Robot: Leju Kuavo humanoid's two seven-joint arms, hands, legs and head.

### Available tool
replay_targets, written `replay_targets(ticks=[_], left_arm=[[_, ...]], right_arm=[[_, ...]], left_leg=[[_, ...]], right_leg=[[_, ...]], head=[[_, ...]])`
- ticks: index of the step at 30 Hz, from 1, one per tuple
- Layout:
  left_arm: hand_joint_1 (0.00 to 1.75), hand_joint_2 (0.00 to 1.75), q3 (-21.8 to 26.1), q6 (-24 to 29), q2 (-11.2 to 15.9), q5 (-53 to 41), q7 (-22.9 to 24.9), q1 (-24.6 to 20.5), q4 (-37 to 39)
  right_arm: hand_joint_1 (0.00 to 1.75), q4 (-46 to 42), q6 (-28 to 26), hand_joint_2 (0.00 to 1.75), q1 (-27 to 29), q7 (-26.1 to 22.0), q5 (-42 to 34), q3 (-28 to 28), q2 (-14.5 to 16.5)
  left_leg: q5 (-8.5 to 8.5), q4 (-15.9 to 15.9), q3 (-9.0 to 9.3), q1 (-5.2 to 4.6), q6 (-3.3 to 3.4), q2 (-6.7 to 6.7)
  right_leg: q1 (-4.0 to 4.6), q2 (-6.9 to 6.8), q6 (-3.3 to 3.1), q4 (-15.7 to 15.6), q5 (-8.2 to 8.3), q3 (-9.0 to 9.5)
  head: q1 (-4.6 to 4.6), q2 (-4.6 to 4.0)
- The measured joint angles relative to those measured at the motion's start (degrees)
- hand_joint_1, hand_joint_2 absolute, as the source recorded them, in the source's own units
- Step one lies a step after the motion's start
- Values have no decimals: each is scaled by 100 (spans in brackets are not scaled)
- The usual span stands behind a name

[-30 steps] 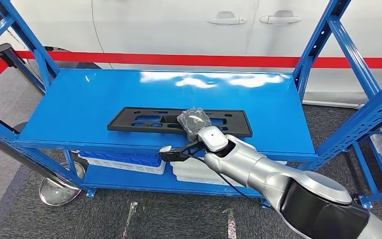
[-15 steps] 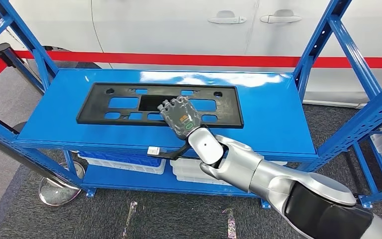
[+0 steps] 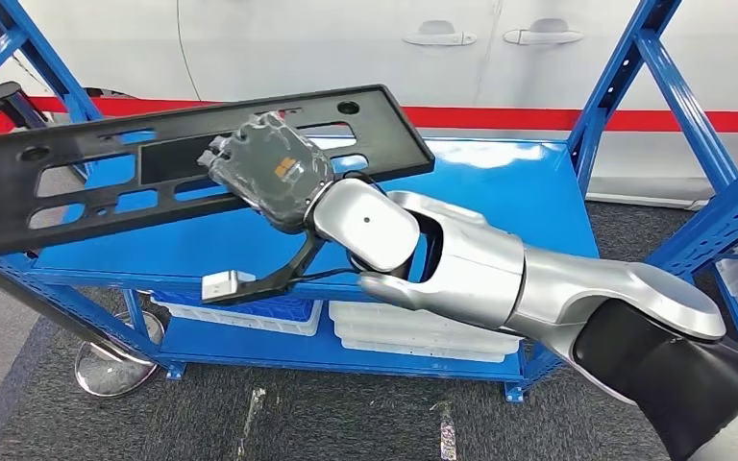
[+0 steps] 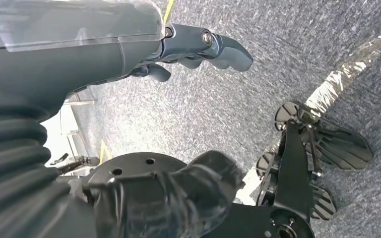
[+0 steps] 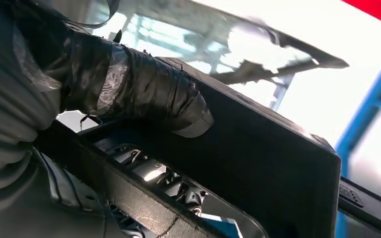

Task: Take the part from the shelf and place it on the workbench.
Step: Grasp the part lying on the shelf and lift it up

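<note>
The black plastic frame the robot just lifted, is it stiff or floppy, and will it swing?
The black frame probably is fairly stiff: held off-centre by the right robot hand, its long end shows no droop. Likely light, given many cutouts. It may swing or twist, since most of its length overhangs one side.

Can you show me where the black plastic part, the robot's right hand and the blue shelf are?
black part (image 3: 77, 178): head view, left stretch of the frame.
right hand (image 3: 271, 171): head view, back of the hand.
blue shelf (image 3: 500, 221): head view, bare top surface.

Shelf top (image 3: 500, 221) bare under lifted part (image 3: 77, 182); blue uprights (image 3: 625, 67) flank both ends
</note>
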Motion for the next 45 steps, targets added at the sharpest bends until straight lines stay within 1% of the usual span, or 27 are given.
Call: replay_targets(ticks=[7,14,21,26,28,45], left_arm=[[0,175,-16,-68,0,62,-78,-2,0],[0,175,-16,-100,0,72,-104,-1,0],[0,175,-66,11,0,24,-89,-2,0],[0,175,-123,72,0,63,-89,-1,0],[0,175,-132,76,0,68,-90,-1,0],[0,175,-148,76,0,67,-90,-2,0]], right_arm=[[175,-641,19,175,-192,-121,-177,186,-14],[175,-948,39,175,-214,-120,-223,251,-5],[175,-1092,3,175,-182,-84,-384,277,-28],[175,-1137,-404,175,38,-50,-405,273,-129],[175,-1150,-486,175,95,-51,-407,269,-167],[175,-1221,-509,175,231,-51,-381,259,-309]], left_leg=[[-2,-1,-2,0,-1,0],[-1,-1,-1,0,-1,-3],[-2,0,0,0,-1,-3],[-2,0,-1,0,-1,-2],[-2,0,-1,0,-1,-2],[-2,0,-1,0,0,-2]], right_leg=[[0,-2,1,-5,0,3],[0,-9,1,-6,0,5],[0,-8,1,-10,0,5],[0,-8,1,-12,1,5],[0,-7,1,-12,1,5],[0,-7,1,-12,1,6]], head=[[1,0],[1,0],[0,-1],[1,0],[1,-1],[0,0]])
